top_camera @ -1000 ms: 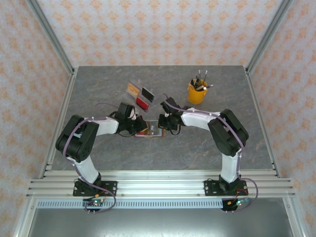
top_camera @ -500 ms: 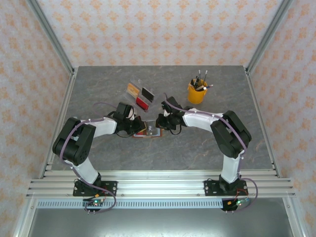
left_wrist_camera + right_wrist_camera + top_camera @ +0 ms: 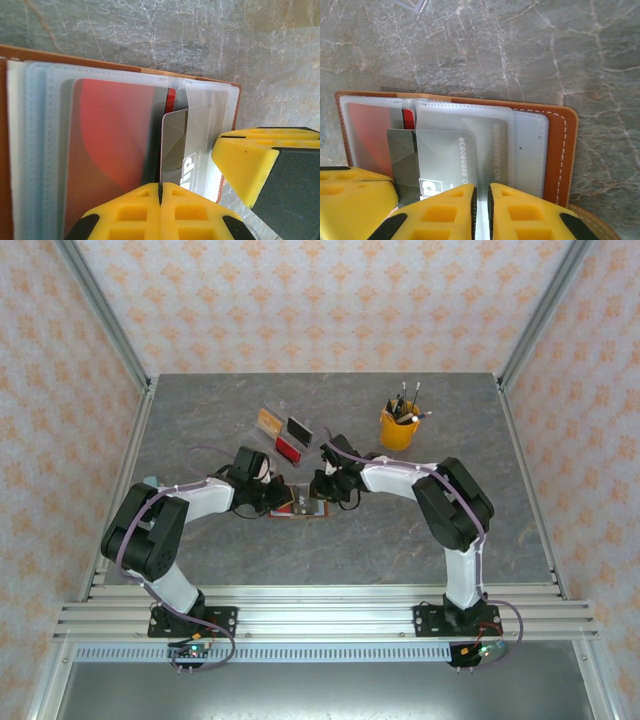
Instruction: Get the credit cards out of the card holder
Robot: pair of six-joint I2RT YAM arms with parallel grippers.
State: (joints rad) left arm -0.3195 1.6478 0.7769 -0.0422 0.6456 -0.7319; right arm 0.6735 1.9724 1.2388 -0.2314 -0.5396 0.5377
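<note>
The brown leather card holder (image 3: 300,509) lies open on the grey table between both grippers. Its pale sleeves show a red credit card (image 3: 115,135) in a pocket and a grey credit card (image 3: 175,145) pushed partly out. In the right wrist view the grey card (image 3: 435,155) overlaps the red one (image 3: 370,135), and a second grey card (image 3: 495,145) sits deeper in a sleeve. My left gripper (image 3: 161,187) is shut, its tips at the holder's near side (image 3: 75,57). My right gripper (image 3: 481,192) is part open around a thin pale sheet seen edge-on, seemingly a sleeve of the holder (image 3: 555,150).
A clear acrylic stand (image 3: 285,430) with several cards stands just behind the holder. A yellow cup (image 3: 398,427) of pens is at the back right. The right gripper's finger (image 3: 245,160) is close beside the left gripper. Open table lies in front.
Both arms have shifted slightly to the left, and the card holder has moved a little with them. The right jaws have opened a touch wider around the pale sheet.
</note>
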